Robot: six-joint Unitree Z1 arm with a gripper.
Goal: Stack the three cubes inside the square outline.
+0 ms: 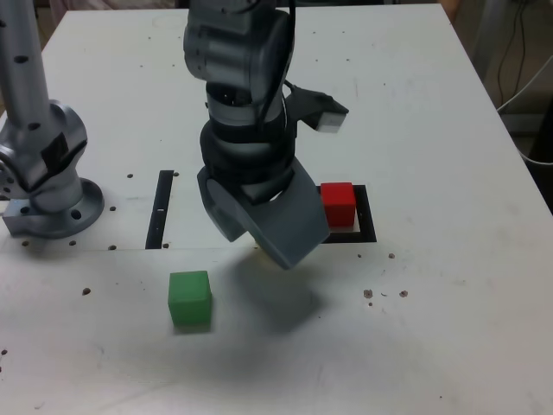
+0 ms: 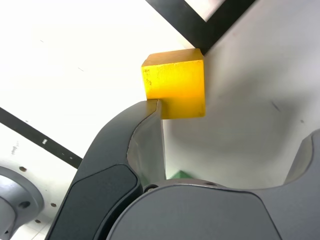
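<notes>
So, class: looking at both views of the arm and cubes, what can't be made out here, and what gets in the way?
- Yellow cube: unseen in the exterior view, hidden behind the gripper.
- Square outline: the exterior view's left part is covered by the gripper; the wrist view shows one corner only.
- Green cube: only a sliver in the wrist view, behind the fingers.
- Red cube: outside the wrist view.

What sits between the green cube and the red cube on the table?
In the exterior view, the open gripper hangs between the green cube and the red cube, hiding the table beneath it.
</notes>
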